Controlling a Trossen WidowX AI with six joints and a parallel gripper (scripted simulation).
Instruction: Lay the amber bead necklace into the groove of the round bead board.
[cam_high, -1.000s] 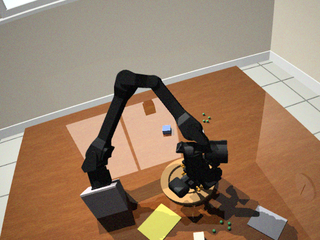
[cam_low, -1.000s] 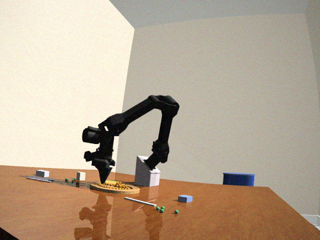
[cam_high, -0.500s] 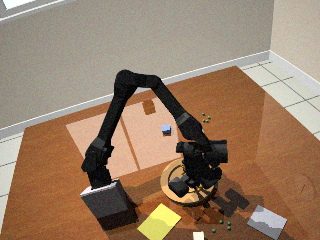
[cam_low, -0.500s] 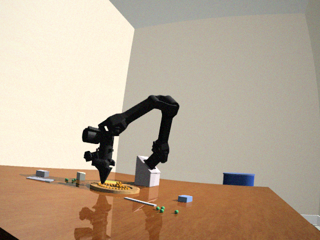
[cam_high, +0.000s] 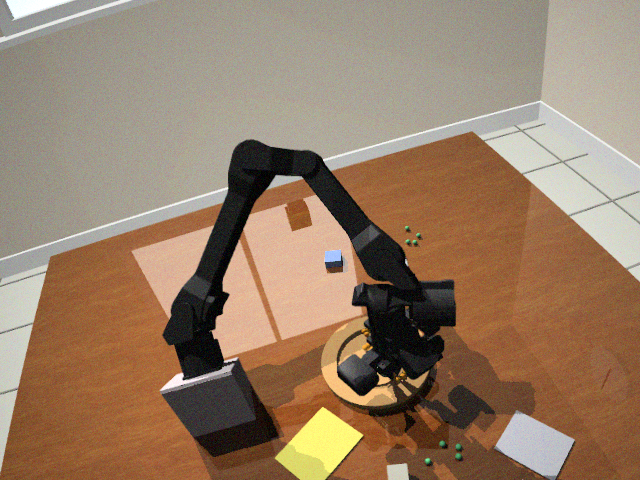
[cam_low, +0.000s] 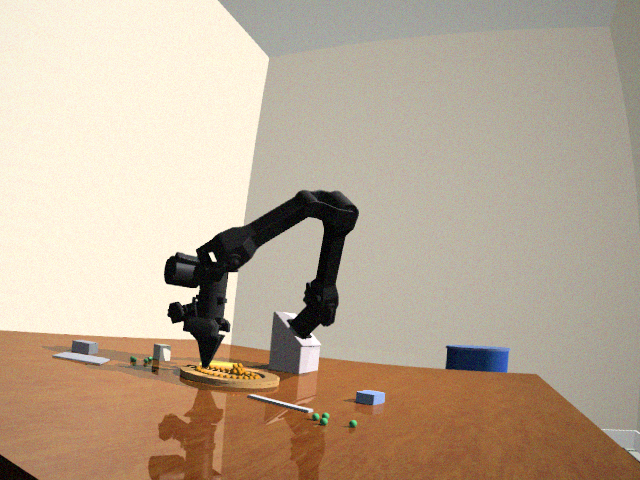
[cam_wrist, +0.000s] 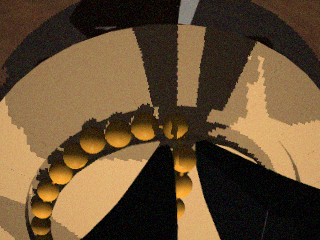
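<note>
The round bead board (cam_high: 373, 398) (cam_low: 261, 383) (cam_wrist: 87, 87) is a tan wooden disc with a ring groove, lying on the brown table in front of the arm's base. The amber bead necklace (cam_wrist: 118, 138) (cam_low: 235, 369) (cam_high: 366, 332) lies on the board. In the wrist view it curves along the groove on the left, then bends down between my fingers. My gripper (cam_wrist: 180, 152) (cam_high: 391, 370) (cam_low: 207, 363) points straight down with its tips at the board. It is shut on the necklace at that bend. The arm hides most of the board in the top view.
A blue cube (cam_high: 333, 259) (cam_low: 370, 396) and loose green beads (cam_high: 412, 236) (cam_high: 445, 450) (cam_low: 323, 417) lie around the board. A yellow sheet (cam_high: 319, 444), a grey sheet (cam_high: 535, 443) and a small white block (cam_high: 397, 471) (cam_low: 161, 352) lie near the front. A blue cylinder (cam_low: 477, 358) stands far off.
</note>
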